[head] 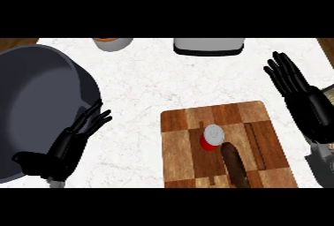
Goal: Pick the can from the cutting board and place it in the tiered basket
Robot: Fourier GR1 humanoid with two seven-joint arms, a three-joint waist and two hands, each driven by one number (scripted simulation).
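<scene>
Counter scene: small red can with silver top (213, 137) stands upright on checkered wooden cutting board (225, 145). Left hand (75, 137) and right hand (297, 90) hover apart from it, fingers straight and spread.

White marbled counter top (163, 84) w/ faint veining, evenly lit. Brown wood strip at far left corner (16, 42) and far right. Grey-white appliance (209, 46) at far edge, cut off. Small orange-topped container (112, 43) far left-centre.
</scene>
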